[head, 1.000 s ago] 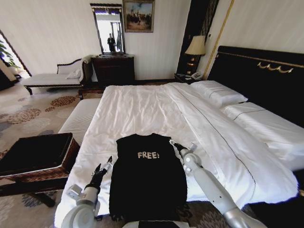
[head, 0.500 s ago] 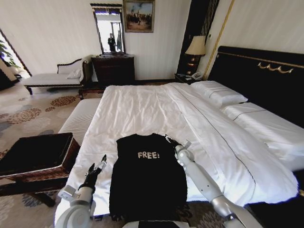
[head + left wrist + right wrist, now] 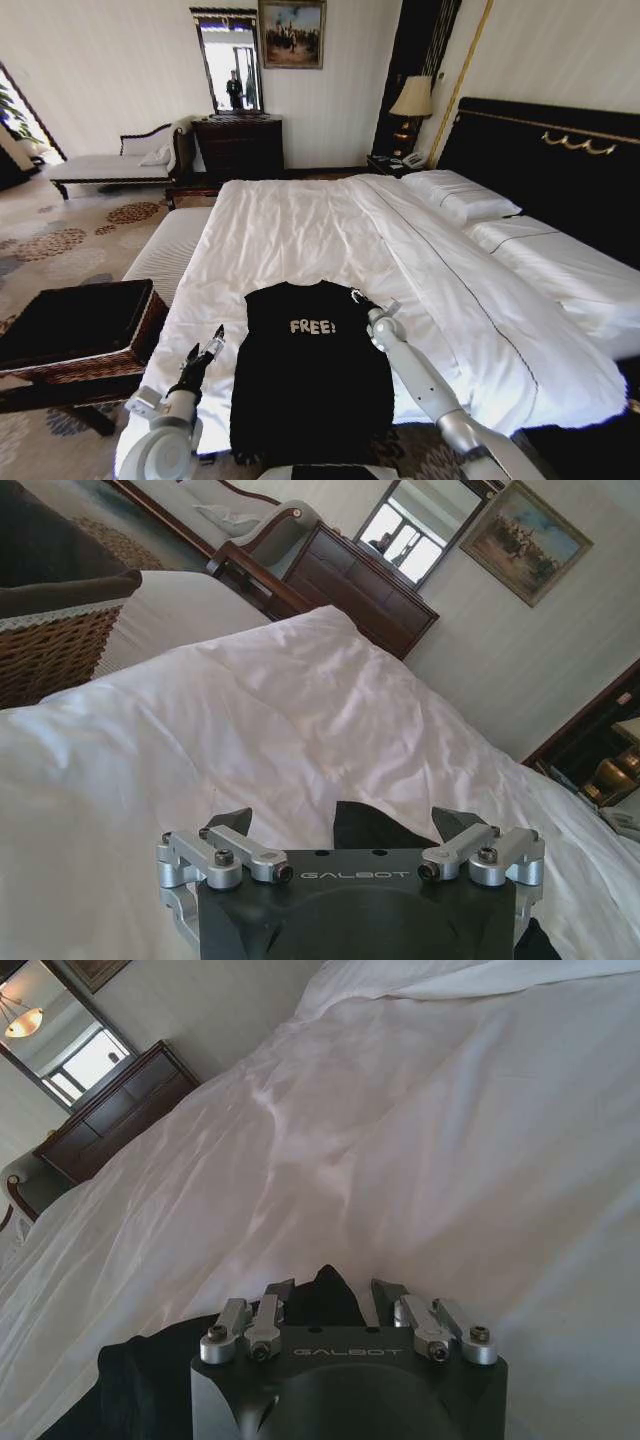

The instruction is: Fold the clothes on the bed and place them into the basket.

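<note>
The bed (image 3: 330, 220) holds the shirt (image 3: 312, 375) flat at its near edge. The basket (image 3: 75, 330) stands left of the bed. The right gripper (image 3: 358, 297), fingers half closed, sits at the shirt's right shoulder; the left gripper (image 3: 212, 340), spread, hovers just beside its left side.

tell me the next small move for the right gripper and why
Probably close the right gripper on the black shirt with white FREE! lettering: it sits at the shirt's far right corner on the white-sheeted bed, and dark cloth shows between its fingers.
</note>
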Tool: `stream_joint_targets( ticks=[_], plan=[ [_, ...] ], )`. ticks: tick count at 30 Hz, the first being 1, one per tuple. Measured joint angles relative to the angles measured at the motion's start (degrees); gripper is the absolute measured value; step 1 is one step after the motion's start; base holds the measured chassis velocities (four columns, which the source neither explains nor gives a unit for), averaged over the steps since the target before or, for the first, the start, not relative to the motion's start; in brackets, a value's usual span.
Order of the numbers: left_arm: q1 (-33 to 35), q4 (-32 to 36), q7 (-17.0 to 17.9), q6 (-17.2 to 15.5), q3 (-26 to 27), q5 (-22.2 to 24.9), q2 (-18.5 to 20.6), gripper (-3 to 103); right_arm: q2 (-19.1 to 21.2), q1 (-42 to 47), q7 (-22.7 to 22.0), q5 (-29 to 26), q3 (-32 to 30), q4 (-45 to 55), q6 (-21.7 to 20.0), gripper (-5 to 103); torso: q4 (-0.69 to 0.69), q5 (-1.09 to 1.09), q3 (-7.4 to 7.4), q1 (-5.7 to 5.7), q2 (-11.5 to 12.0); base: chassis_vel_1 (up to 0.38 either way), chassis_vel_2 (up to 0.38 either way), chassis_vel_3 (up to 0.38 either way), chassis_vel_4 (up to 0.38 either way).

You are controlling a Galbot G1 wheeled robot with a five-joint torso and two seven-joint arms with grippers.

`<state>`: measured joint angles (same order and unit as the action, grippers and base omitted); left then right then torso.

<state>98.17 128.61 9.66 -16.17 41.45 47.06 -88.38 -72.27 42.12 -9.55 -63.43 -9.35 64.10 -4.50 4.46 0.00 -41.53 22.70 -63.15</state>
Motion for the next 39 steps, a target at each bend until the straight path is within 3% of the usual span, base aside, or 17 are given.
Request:
stream_joint_targets(
  ticks=[2,5,8,11,13,22,27,28,34,39],
  plan=[
    [-0.05,-0.22,0.05,-0.03,-0.01,-0.03,0.00,100,-0.11,-0.01,-0.03,0.34,-0.03,-0.18,0.15,43,0.00,0.00,0.00,0.00,0.00,0.000,0.000,0.000,0.000],
    [-0.49,-0.86,0.18,-0.08,-0.01,0.02,0.06,100,-0.52,-0.01,-0.22,1.34,-0.20,-0.65,0.58,27,0.00,0.00,0.00,0.00,0.00,0.000,0.000,0.000,0.000],
    [-1.06,-1.42,0.25,-0.16,-0.01,0.30,0.17,100,-0.70,0.00,-0.31,1.59,-0.37,-0.63,0.77,21,-0.01,0.00,0.00,0.00,0.00,0.000,0.000,0.000,0.000],
    [-2.10,-2.58,0.35,-0.30,0.00,1.04,0.35,100,-0.75,0.08,-0.31,2.24,-0.43,-0.30,1.88,5,-0.01,0.00,0.00,0.00,0.00,0.000,0.000,0.000,0.000],
    [-2.59,-3.27,0.45,-0.38,-0.02,1.24,0.54,100,-0.74,0.12,-0.31,2.49,-0.43,-0.11,2.36,2,0.00,0.01,0.00,0.00,0.00,0.000,0.000,0.000,0.000],
    [-11.76,-12.45,1.56,-1.50,-1.01,1.77,6.45,100,0.87,0.84,-1.23,3.76,0.09,5.26,5.49,1,0.00,-0.02,-0.01,0.00,0.00,0.000,0.000,0.000,0.000],
    [-22.88,-20.40,-0.43,-2.57,-4.16,4.35,11.20,100,1.73,2.44,-1.23,5.50,1.03,8.56,6.23,1,0.01,0.00,0.00,0.00,0.00,0.000,0.000,0.000,0.000],
    [-22.88,-20.40,-0.43,-2.57,-4.16,4.35,11.20,100,1.73,2.44,-1.23,5.50,1.03,8.56,6.23,1,0.01,0.00,0.00,0.00,0.00,0.000,0.000,0.000,0.000],
    [-35.80,-35.90,-3.16,-2.13,-9.24,4.55,12.01,100,1.39,2.99,-1.30,6.55,1.67,8.62,6.57,1,0.01,-0.01,-0.01,0.02,0.01,0.000,0.000,0.000,0.000],
    [-40.18,-42.51,-3.97,-1.74,-12.13,3.35,11.30,100,1.37,3.20,-1.58,7.07,1.99,9.03,6.64,1,0.01,-0.01,-0.01,0.01,0.00,0.000,0.000,0.000,0.000]
  ],
)
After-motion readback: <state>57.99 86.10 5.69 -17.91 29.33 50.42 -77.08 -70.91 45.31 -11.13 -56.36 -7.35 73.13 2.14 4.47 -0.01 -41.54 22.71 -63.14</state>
